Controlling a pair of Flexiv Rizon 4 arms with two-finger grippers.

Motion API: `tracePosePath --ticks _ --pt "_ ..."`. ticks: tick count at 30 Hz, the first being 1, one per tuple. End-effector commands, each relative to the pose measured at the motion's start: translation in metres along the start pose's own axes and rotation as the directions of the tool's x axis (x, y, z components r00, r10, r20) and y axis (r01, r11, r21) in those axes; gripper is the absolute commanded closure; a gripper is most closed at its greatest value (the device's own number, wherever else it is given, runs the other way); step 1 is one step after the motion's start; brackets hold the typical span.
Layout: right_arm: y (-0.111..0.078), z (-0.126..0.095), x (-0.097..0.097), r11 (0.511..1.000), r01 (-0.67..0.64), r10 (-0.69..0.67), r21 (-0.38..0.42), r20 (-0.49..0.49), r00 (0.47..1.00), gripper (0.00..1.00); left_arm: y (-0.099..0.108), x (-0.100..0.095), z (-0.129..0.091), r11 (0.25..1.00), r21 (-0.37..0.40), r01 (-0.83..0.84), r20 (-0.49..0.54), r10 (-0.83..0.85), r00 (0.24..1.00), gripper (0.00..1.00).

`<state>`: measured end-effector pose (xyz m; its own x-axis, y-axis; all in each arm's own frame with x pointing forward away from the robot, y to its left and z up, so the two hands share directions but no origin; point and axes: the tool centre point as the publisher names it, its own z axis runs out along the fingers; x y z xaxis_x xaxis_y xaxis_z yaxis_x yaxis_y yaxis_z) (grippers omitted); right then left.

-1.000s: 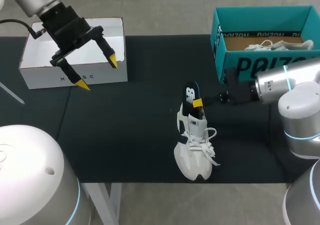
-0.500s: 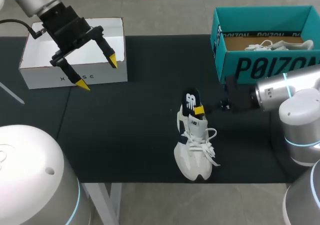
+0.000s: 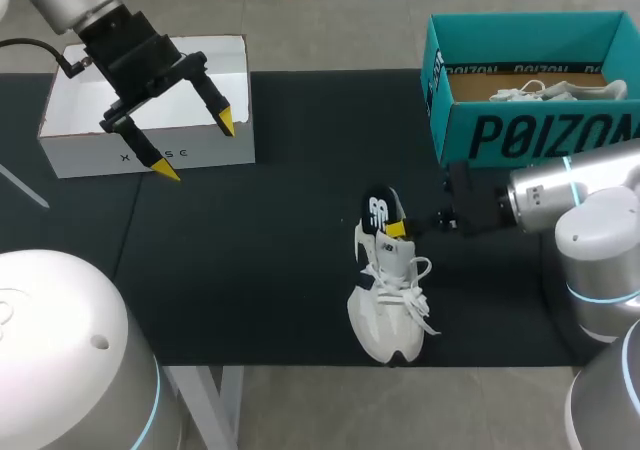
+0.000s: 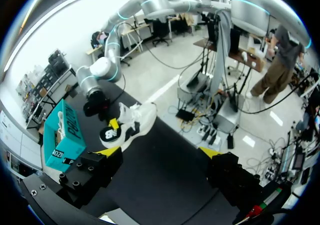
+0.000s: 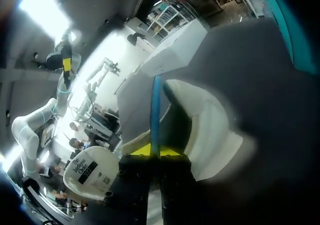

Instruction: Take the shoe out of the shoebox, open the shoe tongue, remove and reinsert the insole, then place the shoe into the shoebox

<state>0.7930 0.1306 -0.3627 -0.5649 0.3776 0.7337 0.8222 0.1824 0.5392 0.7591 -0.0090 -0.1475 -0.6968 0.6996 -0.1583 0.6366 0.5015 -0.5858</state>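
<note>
Two shoes are counted, one white shoe [image 3: 385, 310] on the mat [image 3: 280, 250] near 5 o'clock and a second shoe [image 3: 545, 92] in the teal shoebox [image 3: 530, 130] at 2 o'clock, with one insole [image 3: 377, 210] clamped by the right gripper [image 3: 396, 230] and now sunk lower into the heel, while the left gripper [image 3: 197, 148] is held spread at 10 o'clock, unmoved.

Shoe [image 3: 385, 305]: white, dark side panels. Insole [image 3: 377, 212], in jaws of right gripper [image 3: 397, 230]: black, white emblem. Shoebox [image 3: 530, 130]: teal, black lettering. Mat [image 3: 270, 260]: black.
</note>
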Motion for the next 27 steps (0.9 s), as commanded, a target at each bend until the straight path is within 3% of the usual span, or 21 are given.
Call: tracePosePath --ticks 1,3,12,14,15,16,27 --pt "0.006 0.002 0.002 1.0 0.008 -0.008 -0.012 0.009 1.0 0.7 0.0 0.0 0.0 1.0 -0.002 0.0 -0.003 0.0 1.0 0.0" --pt "0.013 0.0 0.002 1.0 0.019 -0.018 -0.015 0.012 1.0 0.64 0.0 0.0 0.0 1.0 -0.002 0.0 -0.003 0.0 1.0 0.0" --pt "0.033 -0.003 -0.005 0.999 0.04 -0.039 -0.015 0.036 0.999 0.66 0.0 0.0 0.0 1.0 -0.002 0.0 -0.003 0.0 1.0 0.0" --pt "0.035 -0.002 -0.006 0.999 0.043 -0.042 -0.013 0.038 0.998 0.74 0.0 0.0 0.0 1.0 -0.002 0.0 -0.003 0.0 1.0 0.0" --pt "0.035 -0.002 -0.006 0.999 0.044 -0.044 -0.012 0.041 0.998 0.83 0.0 0.0 0.0 1.0 -0.002 0.0 -0.003 0.0 1.0 0.0" --pt "0.035 -0.002 -0.006 0.999 0.045 -0.045 -0.013 0.042 0.998 1.0 0.0 0.0 0.0 1.0 -0.002 0.0 -0.003 0.0 1.0 0.0" --pt "0.015 0.0 -0.007 0.999 0.016 -0.015 -0.032 0.037 0.999 1.0 0.0 0.0 0.0 1.0 -0.002 0.0 -0.003 0.0 1.0 0.0"
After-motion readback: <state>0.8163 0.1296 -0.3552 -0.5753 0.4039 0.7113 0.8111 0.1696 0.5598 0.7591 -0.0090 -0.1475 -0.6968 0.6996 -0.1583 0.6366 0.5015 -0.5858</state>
